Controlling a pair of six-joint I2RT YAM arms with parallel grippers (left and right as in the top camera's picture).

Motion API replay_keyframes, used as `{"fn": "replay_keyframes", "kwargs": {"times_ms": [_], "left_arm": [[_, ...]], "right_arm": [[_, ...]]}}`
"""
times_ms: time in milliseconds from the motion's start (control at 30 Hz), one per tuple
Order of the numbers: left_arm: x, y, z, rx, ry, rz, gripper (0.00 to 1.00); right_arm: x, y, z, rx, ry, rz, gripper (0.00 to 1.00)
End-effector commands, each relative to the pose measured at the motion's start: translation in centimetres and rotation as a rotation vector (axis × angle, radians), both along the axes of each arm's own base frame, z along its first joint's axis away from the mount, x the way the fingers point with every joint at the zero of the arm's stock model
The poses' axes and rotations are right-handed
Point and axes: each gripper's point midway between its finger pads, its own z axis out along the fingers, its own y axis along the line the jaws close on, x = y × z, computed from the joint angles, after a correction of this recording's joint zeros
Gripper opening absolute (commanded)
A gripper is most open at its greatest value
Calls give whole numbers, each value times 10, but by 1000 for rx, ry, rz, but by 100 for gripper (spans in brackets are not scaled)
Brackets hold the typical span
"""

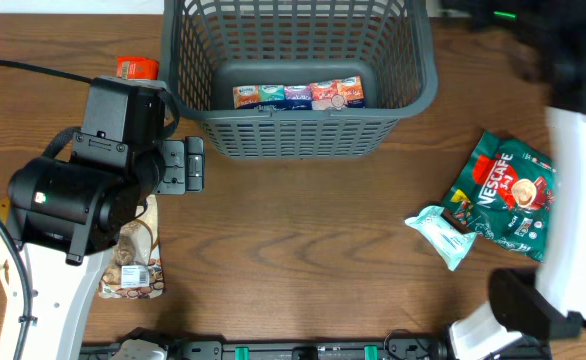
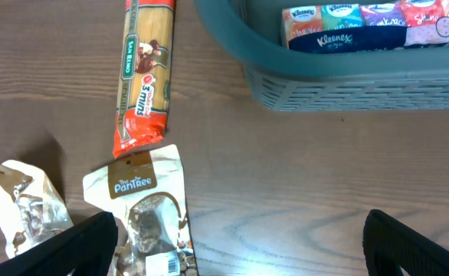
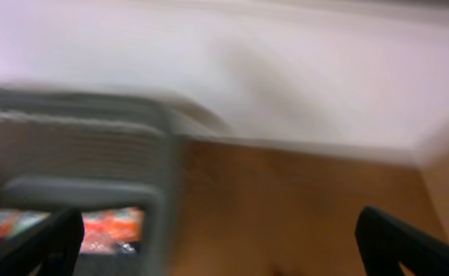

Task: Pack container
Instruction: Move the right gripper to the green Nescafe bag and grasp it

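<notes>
The container, a dark grey lattice basket [image 1: 298,130], stands at the table's far middle. A row of Kleenex tissue packs [image 1: 298,96] lies on its floor. It also shows in the left wrist view [image 2: 347,73] with the tissues [image 2: 370,27]. My left gripper [image 1: 188,165] is open and empty, high over the table left of the basket, with its fingers wide apart [image 2: 240,257]. My right gripper [image 3: 221,253] is open and empty. Its view is blurred and shows the basket's corner [image 3: 79,153] at the left.
A Pantree snack pouch [image 2: 144,207] lies beside the left finger, and a second pouch [image 2: 18,207] lies further left. A red spaghetti pack [image 2: 144,69] lies beyond them. A green Nescafe packet [image 1: 508,190] and a pale teal packet [image 1: 441,232] lie at the right.
</notes>
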Motion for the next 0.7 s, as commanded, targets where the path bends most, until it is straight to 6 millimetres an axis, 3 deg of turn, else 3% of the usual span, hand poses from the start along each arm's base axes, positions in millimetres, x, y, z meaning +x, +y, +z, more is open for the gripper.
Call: {"fn": "replay_keyframes", "kwargs": {"times_ms": [0, 167, 367, 533, 667], "left_arm": [[1, 1, -3, 2, 10, 15, 93], [1, 1, -3, 3, 10, 15, 93], [1, 1, -3, 5, 10, 13, 93], [1, 1, -3, 4, 10, 13, 93], [1, 1, -3, 4, 10, 12, 93]], "right_arm": [[-36, -68, -21, 223, 96, -340, 99], [-104, -111, -72, 299, 382, -488, 99], [-124, -115, -100, 358, 485, -464, 99], [-135, -124, -149, 363, 585, -475, 99], [-144, -125, -202, 375, 644, -448, 99]]}}
